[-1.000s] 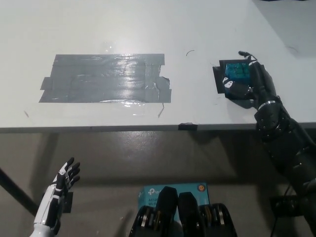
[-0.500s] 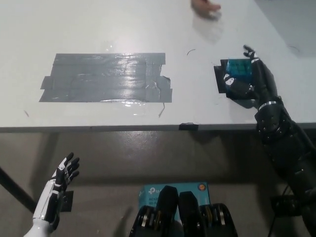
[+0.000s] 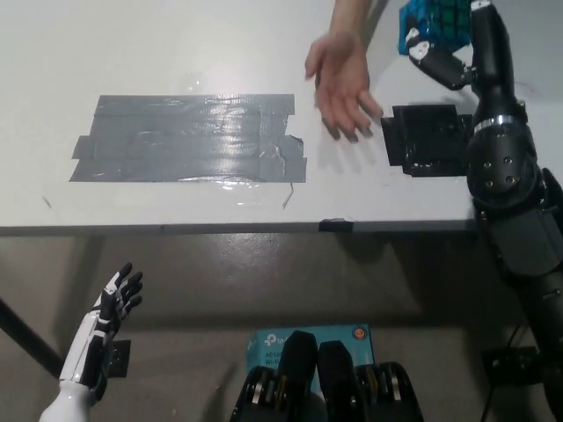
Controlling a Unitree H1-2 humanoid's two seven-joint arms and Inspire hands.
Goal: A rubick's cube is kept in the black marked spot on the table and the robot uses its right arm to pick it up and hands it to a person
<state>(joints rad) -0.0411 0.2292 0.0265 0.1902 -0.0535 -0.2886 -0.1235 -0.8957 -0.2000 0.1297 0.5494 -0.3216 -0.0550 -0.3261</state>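
The black right hand (image 3: 449,53) is raised at the far right of the tabletop (image 3: 176,44), its fingers wrapped around the Rubik's cube (image 3: 435,19), whose blue face with dark grid lines shows at the top edge of the view. The black marked spot (image 3: 427,141) lies bare below it. A person's hand (image 3: 341,83) reaches in from the far side, palm open, just left of the cube and apart from it.

The step in hand looks like the handover. To do it well, the right hand should carry the cube leftward and lower it squarely over the open palm, loosening its hold only once the cube rests there; letting go early risks a drop onto the tabletop.

The white left hand (image 3: 101,334) hangs idle below the near left edge, fingers spread, holding nothing.

A teal box (image 3: 308,338) on the floor carries white lettering, possibly a brand logo, but it is too blurred to read. A grey tape patch (image 3: 189,139) bears no writing.
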